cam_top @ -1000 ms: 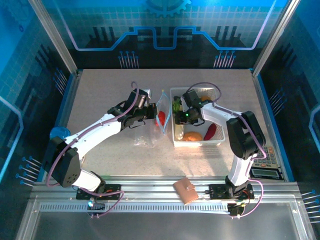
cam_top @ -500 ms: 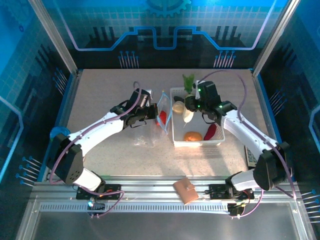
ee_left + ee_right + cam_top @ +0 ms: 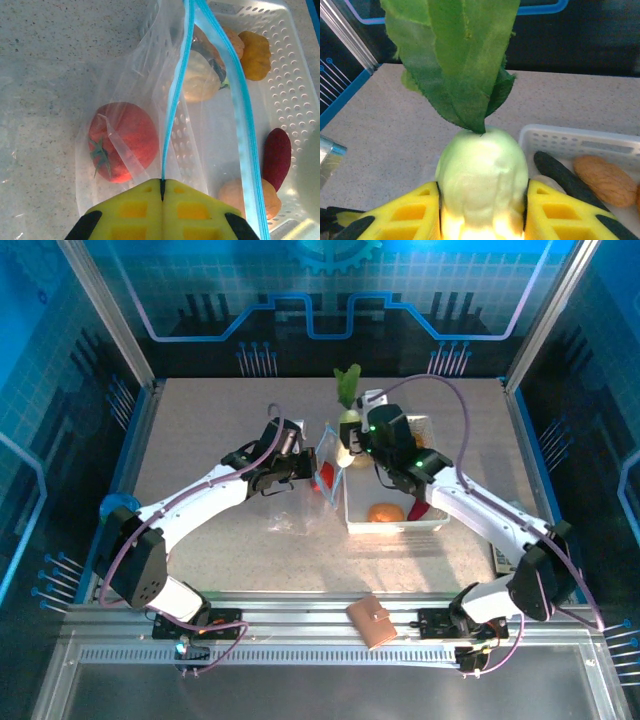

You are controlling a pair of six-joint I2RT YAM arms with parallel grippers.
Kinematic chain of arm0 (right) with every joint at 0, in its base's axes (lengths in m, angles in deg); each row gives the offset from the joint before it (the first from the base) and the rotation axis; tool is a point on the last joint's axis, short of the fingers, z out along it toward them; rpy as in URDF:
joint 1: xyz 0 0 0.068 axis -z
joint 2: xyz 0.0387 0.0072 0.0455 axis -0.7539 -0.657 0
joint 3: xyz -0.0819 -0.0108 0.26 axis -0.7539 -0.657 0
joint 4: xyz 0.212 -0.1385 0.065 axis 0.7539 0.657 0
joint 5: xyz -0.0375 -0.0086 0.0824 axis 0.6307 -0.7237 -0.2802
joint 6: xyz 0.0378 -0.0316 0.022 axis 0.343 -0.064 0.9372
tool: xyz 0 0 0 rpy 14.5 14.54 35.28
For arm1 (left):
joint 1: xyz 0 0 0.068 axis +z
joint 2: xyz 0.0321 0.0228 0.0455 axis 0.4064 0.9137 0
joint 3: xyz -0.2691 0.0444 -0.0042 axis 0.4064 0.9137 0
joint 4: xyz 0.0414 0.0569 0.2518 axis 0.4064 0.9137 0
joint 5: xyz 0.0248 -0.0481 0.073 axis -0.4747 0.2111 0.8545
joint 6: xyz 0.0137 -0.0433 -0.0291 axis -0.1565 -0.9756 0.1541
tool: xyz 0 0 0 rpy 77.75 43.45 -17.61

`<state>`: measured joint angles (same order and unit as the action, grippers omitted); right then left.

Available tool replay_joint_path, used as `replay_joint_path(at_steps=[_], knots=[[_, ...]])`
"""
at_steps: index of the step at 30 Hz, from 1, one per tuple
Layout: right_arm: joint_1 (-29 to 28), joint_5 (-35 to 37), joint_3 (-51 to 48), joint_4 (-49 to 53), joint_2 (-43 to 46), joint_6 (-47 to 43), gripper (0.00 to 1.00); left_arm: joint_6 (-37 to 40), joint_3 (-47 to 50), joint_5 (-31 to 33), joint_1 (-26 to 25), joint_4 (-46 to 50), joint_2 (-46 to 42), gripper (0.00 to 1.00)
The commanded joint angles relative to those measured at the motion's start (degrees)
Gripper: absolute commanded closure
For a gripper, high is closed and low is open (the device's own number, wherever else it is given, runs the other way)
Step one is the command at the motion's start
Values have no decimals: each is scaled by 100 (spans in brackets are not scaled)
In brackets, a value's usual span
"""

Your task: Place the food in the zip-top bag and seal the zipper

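A speckled beige table (image 3: pixel 200 430) stands inside blue-lit enclosure walls.

Top view: the left gripper (image 3: pixel 296 466) is pinched together on the edge of the zip-top bag (image 3: pixel 325 452). The bag stands at 9 o'clock of the white basket (image 3: pixel 395 527), with a red tomato (image 3: pixel 323 476) inside it. The right gripper (image 3: pixel 350 443) is clamped on a white radish (image 3: pixel 346 426), held off the table just beside the bag mouth, leaves toward 12 o'clock. A brown wallet (image 3: pixel 371 621) lies at 6 o'clock.

Left wrist view: the yellow fingers (image 3: pixel 135 210) meet on the blue zipper (image 3: pixel 175 100), with the tomato (image 3: pixel 122 142) at its 9 o'clock.

Right wrist view: yellow fingers (image 3: pixel 405 215) press both sides of the radish (image 3: pixel 482 170). The basket (image 3: pixel 570 137) lies at 4 o'clock.
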<state>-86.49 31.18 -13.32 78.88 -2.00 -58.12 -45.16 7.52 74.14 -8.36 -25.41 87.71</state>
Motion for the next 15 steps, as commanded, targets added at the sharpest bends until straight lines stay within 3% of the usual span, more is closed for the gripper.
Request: replay_joint_path(at_steps=[1,7,15], knots=[[-231,301,204,-528,-250,-64,76,93,-222,-143,-50,-27,43,100],[-496,400,318,-527,-626,-188,76,54,-221,-176,-51,-96,24,100],[-794,508,-307,-138,-371,107,78,14,-191,-60,-53,-234,-72,100]])
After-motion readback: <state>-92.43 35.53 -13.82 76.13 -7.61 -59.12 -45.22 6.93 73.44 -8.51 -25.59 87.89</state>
